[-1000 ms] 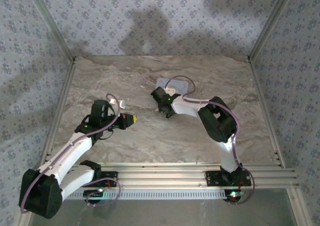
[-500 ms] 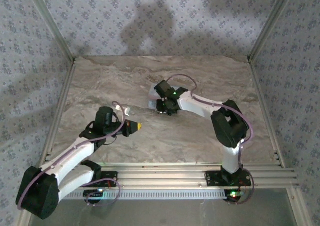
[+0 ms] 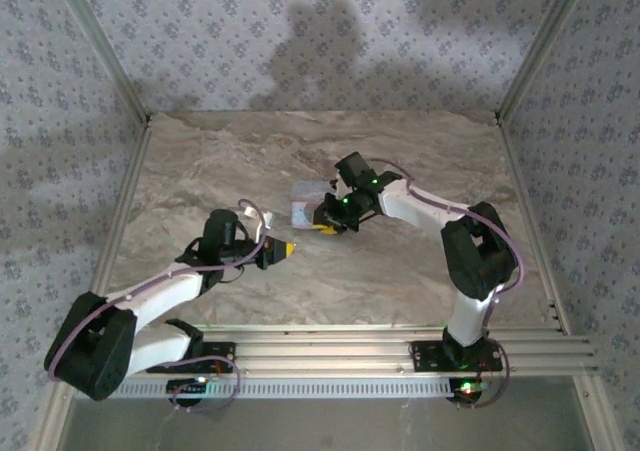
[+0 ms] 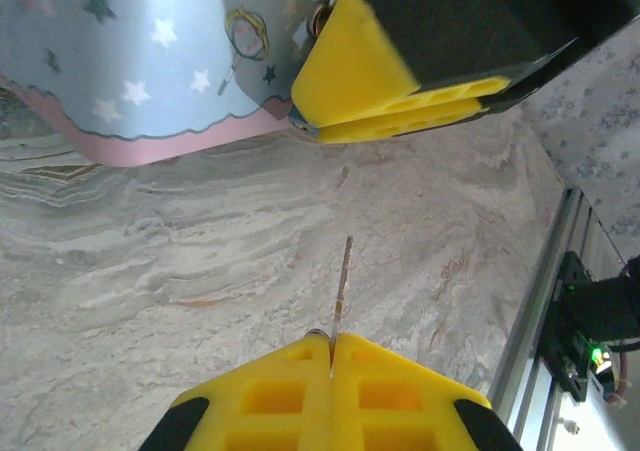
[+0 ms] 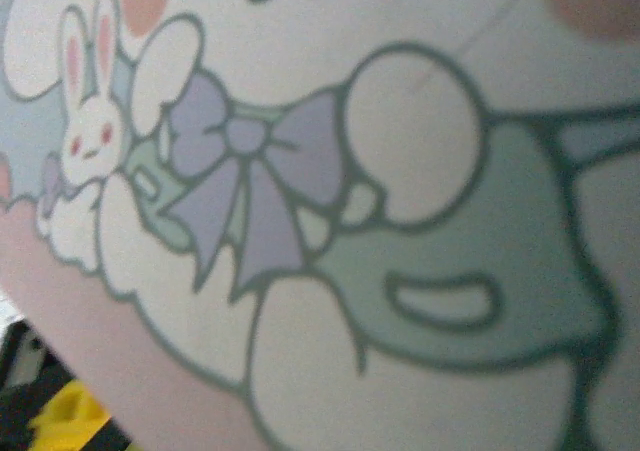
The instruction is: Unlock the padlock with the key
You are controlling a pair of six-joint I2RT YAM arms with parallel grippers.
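My left gripper (image 4: 331, 339) is shut on the key (image 4: 341, 286). The thin blade sticks out forward between the yellow fingertips, well above the marble table. Ahead of it hangs the light-blue cartoon-printed tin box (image 4: 140, 61), tilted up on its edge, with a small wire ring (image 4: 245, 33) on its face. My right gripper (image 3: 328, 218) is shut on the tin (image 3: 304, 203), and one yellow finger (image 4: 380, 81) presses its side. The tin's rabbit print (image 5: 400, 221) sits close before the right wrist camera. I cannot pick out the tiny dark padlock. From above, my left gripper (image 3: 284, 250) is just left of the tin.
The marble tabletop (image 3: 400, 281) is walled by patterned panels on three sides. Aluminium rails (image 3: 340, 346) run along the near edge, and the rail (image 4: 545, 301) lies to the right of my left gripper.
The right gripper has carried the tin from the back middle toward the left and front, tipping it up. The left gripper has moved right and nearer, closing on the tin.
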